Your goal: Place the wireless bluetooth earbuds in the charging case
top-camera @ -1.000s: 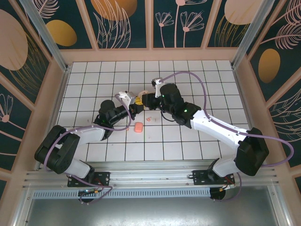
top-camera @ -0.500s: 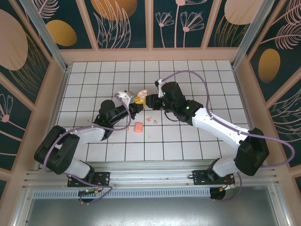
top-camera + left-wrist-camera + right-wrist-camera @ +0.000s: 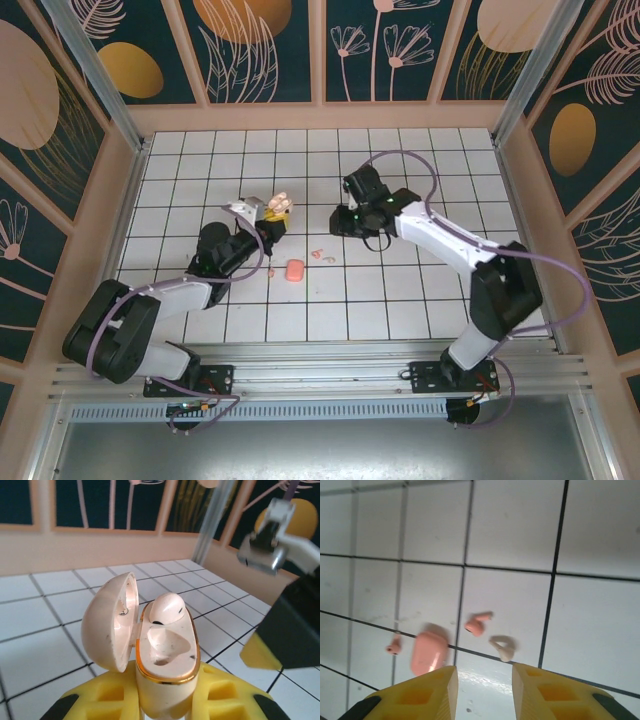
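My left gripper (image 3: 268, 220) (image 3: 165, 702) is shut on the cream, gold-rimmed charging case (image 3: 280, 206) (image 3: 167, 652) and holds it above the tiles. The lid stands open to the left. One pale earbud (image 3: 167, 608) sits in the far slot, and the near slot is bare. My right gripper (image 3: 340, 224) (image 3: 482, 680) hangs open to the right of the case with nothing between its fingers. On the floor below it lie a pink earbud (image 3: 477, 624) (image 3: 317, 254) and a pale cream earbud (image 3: 503, 648). Another pink earbud (image 3: 394, 645) lies further left.
A salmon-pink rounded box (image 3: 294, 270) (image 3: 428, 653) lies on the tiles between the pink earbuds. The right arm's wrist (image 3: 280, 545) looms at the right of the left wrist view. Dark teal walls (image 3: 320, 116) with pink frames ring the white tiled floor.
My right gripper has drawn back to the right, away from the case, and its jaws have widened. The left gripper has shifted the case slightly left.
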You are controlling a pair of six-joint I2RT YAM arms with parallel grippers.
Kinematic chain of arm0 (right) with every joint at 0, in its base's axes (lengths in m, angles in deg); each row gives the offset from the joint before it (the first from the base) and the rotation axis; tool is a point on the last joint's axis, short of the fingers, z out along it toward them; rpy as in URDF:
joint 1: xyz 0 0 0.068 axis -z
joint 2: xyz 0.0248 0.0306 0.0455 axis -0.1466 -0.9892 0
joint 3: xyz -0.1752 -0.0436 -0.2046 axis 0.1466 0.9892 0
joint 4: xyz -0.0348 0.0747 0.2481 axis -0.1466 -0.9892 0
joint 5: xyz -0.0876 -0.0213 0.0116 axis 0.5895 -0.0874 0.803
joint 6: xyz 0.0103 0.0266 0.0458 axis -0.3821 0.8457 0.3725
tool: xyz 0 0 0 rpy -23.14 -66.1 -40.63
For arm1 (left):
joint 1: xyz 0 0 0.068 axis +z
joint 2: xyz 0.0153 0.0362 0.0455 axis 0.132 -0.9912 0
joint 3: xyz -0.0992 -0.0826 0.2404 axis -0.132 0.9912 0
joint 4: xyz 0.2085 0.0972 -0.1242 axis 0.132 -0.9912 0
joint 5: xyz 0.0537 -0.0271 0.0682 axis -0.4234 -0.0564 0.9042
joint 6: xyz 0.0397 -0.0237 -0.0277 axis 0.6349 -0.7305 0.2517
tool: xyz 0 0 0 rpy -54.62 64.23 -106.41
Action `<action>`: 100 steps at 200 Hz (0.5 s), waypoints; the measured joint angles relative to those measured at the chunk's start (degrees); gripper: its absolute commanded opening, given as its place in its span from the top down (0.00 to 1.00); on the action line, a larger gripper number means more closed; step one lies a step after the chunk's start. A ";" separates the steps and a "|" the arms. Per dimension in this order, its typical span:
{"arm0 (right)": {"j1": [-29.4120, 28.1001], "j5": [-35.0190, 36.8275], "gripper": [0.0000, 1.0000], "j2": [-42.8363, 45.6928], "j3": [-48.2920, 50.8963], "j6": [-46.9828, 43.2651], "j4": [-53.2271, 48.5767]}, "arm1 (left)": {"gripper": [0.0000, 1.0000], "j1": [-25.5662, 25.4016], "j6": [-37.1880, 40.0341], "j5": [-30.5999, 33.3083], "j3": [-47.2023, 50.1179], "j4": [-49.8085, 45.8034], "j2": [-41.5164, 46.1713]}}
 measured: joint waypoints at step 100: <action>-2.01 -5.64 0.64 -14.97 -5.90 6.71 -8.83 | 0.84 2.47 -3.56 2.27 2.95 0.00 4.20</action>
